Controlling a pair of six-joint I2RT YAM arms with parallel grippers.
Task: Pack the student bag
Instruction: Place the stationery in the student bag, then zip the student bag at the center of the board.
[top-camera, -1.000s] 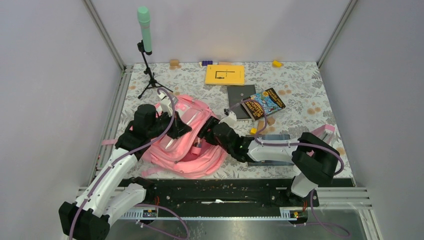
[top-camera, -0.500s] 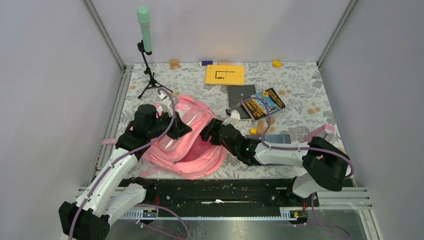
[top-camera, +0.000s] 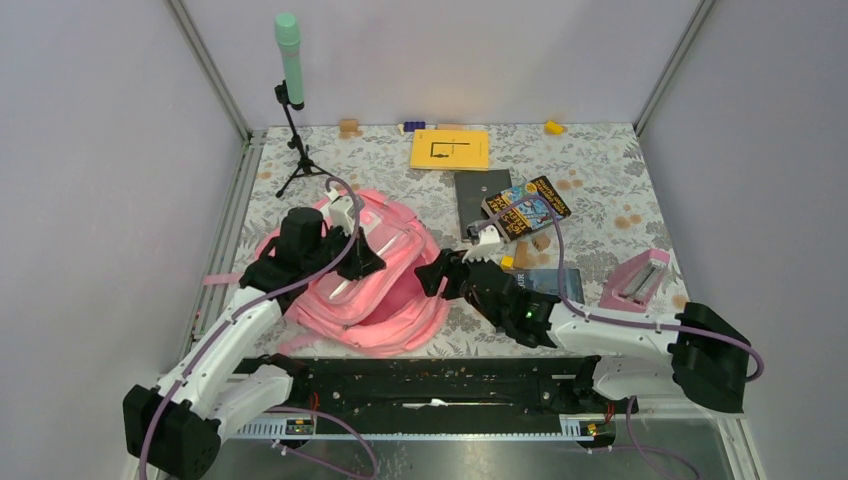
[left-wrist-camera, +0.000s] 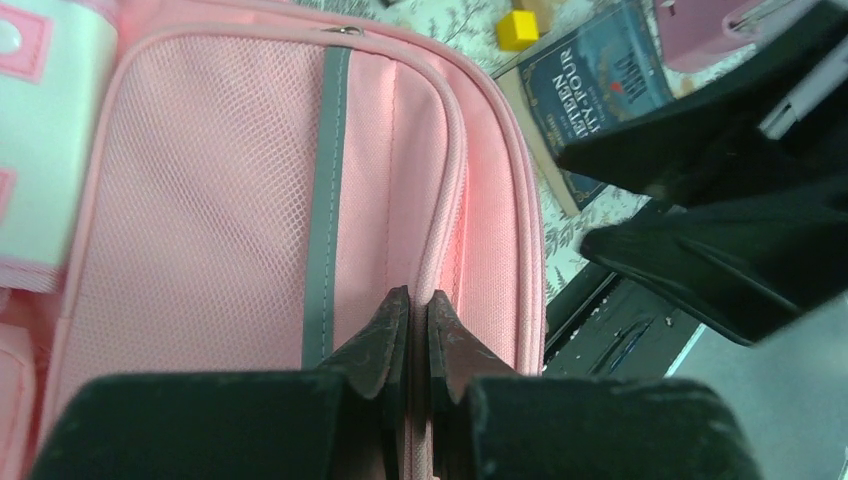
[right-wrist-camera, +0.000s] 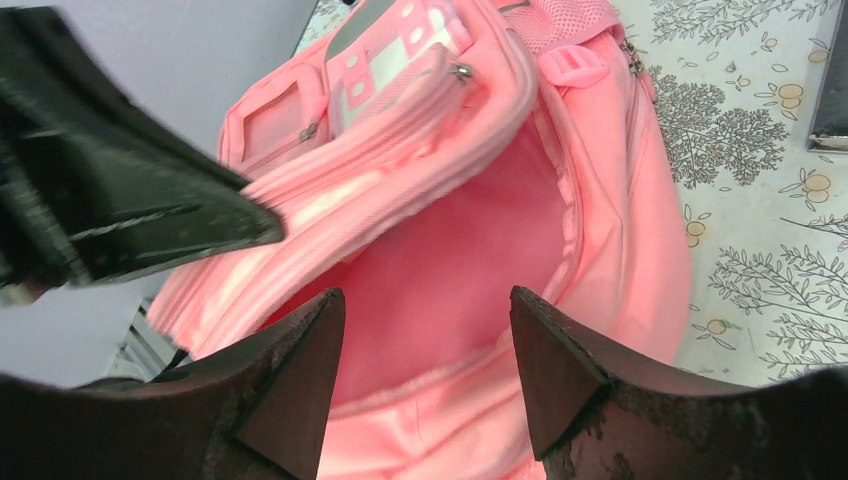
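Now we have the bag (top-camera: 395, 315) lying flat on the left half of the table (top-camera: 610, 170), just ahead of the left arm, with its mouth gaping toward the right. Our left gripper (left-wrist-camera: 410, 312) is pinched tight on the piped edge of the bag's upper flap and lifts it, which leaves the pink lining exposed. Our right gripper (right-wrist-camera: 428, 318) hangs just outside that mouth, its jaws spread wide and nothing between them. We make out nothing inside the bag, so we judge the packing barely begun. The colourful book (top-camera: 527, 207), the yellow book (top-camera: 450, 149) and the pink pencil case (top-camera: 638, 280) lie on the table, well apart from the opening. The chief risk, as we see it, is that thin pinch on soft fabric: if the seam slips out, the flap drops and closes the mouth just when something is brought to it. Swinging the right arm toward the books could also snag the bag's rim and drag it, since the fingers sit so close to the cloth. A flat book may resist lifting and slide away instead.
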